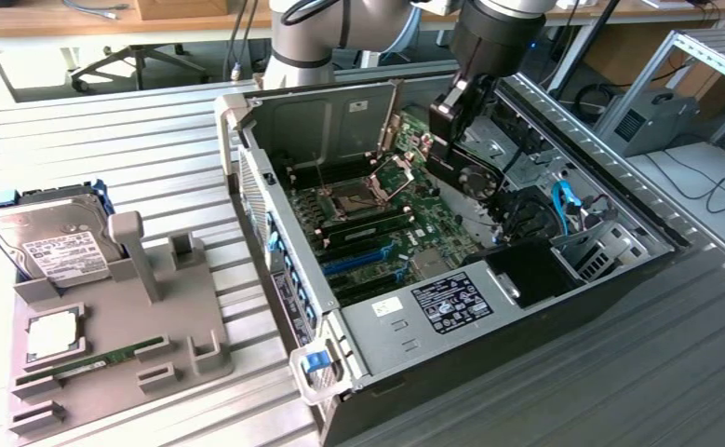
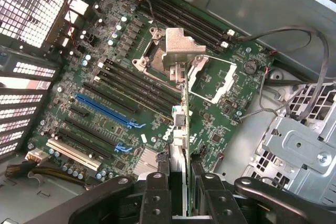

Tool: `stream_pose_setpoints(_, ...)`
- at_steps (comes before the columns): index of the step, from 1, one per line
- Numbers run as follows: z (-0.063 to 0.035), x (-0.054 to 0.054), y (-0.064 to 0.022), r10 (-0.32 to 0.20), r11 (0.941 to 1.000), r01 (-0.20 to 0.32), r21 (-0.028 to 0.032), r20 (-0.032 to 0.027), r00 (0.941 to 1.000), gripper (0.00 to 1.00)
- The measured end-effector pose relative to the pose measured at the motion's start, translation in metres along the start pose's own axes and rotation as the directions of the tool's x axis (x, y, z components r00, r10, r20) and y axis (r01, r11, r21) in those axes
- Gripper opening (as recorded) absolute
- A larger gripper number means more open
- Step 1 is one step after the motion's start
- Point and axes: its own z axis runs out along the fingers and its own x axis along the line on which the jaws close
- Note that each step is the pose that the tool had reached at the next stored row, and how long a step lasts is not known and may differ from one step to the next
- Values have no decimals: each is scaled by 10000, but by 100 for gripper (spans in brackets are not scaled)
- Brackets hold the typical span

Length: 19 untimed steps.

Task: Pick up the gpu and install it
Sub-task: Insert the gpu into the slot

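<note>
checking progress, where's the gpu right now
The gpu is gripped in the claw, held on edge over the motherboard of the open computer case, upper middle of the exterior view, to that view's right of the CPU socket.

Silver-grey tubular arm [image 1: 302, 42], fat rounded joints, then a glossy black wrist housing [image 1: 502, 33] with a blue glint. On the gripper [image 2: 181, 182], matte black fingers [image 2: 155, 198], dotted with small round screw holes.
</note>
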Motion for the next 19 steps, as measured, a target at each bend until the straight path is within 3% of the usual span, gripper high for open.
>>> stream_pose_setpoints(19,1,0,0,-511,9987,511,-15,-19,9987,27)
